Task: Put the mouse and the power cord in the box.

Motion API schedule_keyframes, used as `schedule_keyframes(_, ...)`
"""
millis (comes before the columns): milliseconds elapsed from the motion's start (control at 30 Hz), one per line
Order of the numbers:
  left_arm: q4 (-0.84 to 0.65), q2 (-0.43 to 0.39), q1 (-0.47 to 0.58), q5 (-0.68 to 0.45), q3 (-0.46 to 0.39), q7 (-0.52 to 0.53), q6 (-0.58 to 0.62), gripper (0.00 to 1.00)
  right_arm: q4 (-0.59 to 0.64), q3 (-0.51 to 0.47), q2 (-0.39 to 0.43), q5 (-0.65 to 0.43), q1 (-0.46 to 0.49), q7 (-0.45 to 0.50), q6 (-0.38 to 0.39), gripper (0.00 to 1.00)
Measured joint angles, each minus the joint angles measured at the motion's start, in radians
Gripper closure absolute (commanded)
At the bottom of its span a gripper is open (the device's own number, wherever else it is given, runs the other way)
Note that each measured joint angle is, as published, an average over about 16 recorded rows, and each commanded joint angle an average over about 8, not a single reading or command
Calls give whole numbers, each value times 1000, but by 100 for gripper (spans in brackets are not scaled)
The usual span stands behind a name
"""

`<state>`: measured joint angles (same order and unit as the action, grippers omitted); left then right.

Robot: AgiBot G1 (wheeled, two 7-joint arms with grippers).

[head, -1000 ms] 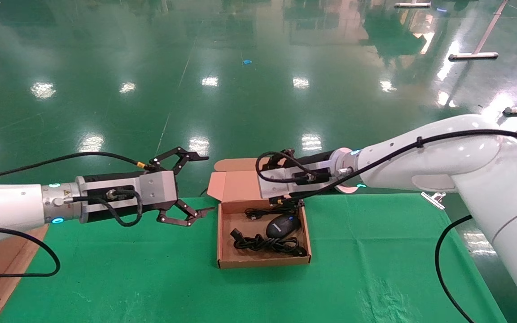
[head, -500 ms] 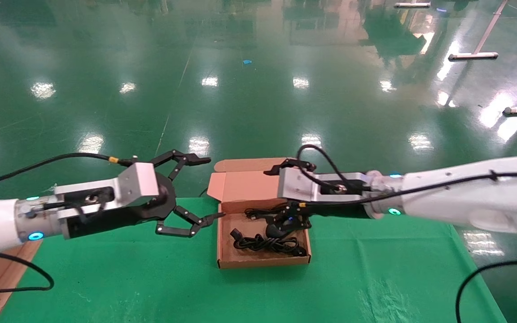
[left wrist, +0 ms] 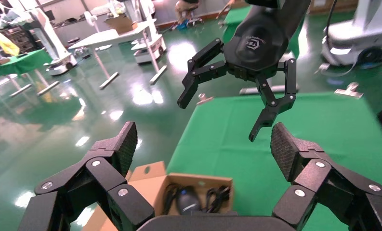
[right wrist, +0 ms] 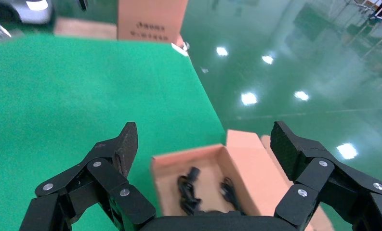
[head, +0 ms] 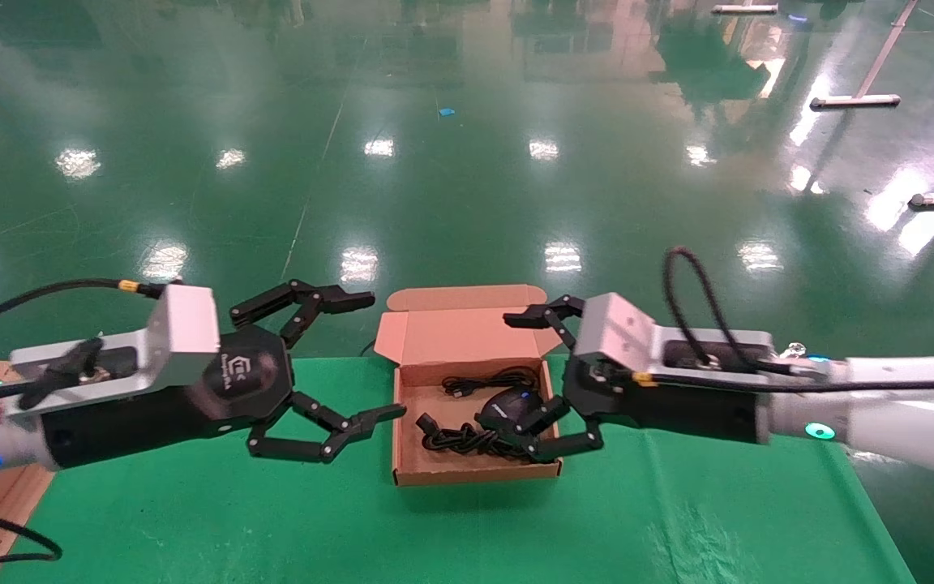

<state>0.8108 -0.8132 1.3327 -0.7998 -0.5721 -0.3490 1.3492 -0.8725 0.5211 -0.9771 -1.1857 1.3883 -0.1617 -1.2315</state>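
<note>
Head view: high, looking forward and down over the worktop (head: 678, 503) from close range. Wrist views: each looks past its own fingers (left wrist: 119, 147) toward the box (head: 475, 474), which all three views share.

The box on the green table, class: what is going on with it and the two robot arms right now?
The box sits open on the green table, lid flap up. The mouse and the power cord already lie inside it. The right gripper hovers open at the box's right edge, holding nothing. The left gripper hangs open just left of the box, also empty. Both items look packed; the lid is not yet closed.
</note>
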Motion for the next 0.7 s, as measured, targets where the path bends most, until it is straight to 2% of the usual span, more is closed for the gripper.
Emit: schedule_keyframes(700, 349, 149, -190, 51, 215, 395, 108, 0, -303, -178, 269, 335, -231, 257, -194, 0)
